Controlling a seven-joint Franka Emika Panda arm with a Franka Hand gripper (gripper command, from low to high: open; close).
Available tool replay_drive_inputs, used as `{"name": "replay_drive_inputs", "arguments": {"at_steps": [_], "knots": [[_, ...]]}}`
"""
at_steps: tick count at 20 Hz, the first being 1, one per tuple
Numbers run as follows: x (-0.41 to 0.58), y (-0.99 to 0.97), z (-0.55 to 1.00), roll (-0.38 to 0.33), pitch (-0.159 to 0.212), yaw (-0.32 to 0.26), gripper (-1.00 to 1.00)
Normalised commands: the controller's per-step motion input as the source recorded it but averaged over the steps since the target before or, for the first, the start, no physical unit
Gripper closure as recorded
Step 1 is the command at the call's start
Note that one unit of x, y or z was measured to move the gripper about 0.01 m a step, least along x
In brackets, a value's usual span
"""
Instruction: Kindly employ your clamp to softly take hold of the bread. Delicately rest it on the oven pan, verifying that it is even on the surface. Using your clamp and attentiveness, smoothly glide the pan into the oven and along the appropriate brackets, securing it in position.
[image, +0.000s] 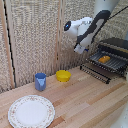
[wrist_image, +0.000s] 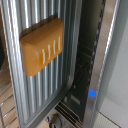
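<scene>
The orange-brown bread (image: 104, 59) (wrist_image: 42, 45) lies flat on the oven pan (image: 116, 63) (wrist_image: 57, 87), a tray of ridged metal. The pan sits in the mouth of the dark oven (image: 118, 44) (wrist_image: 90, 65), whose door (image: 95, 72) hangs open in front. In the exterior view the clamp (image: 79, 49) hovers in the air to the left of the oven, above the door, apart from the pan and the bread. Its fingers are too small there to tell open from shut. No fingers show in the wrist view.
On the wooden table stand a yellow bowl (image: 63, 75) and a blue cup (image: 40, 81); a patterned white plate (image: 31, 111) lies near the front. A woven screen backs the scene. A blue light (wrist_image: 92, 93) glows on the oven's frame.
</scene>
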Motion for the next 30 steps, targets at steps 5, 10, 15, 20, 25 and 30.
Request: {"name": "replay_drive_inputs", "arguments": {"at_steps": [5,10,15,20,25,30], "knots": [[0.007,0.59,-0.18,-0.307,0.077,0.006,-1.0],[-0.15,0.53,-0.31,-0.241,-0.007,-0.022,-1.0],[-0.434,0.06,-0.2,-0.18,-0.148,-0.103,-1.0],[-0.59,-0.34,-0.01,-0.073,-0.104,-0.015,-1.0],[-0.446,-0.45,-0.13,-0.003,-0.009,0.047,-1.0],[-0.224,-0.53,-0.21,0.023,0.037,0.062,-1.0]]}}
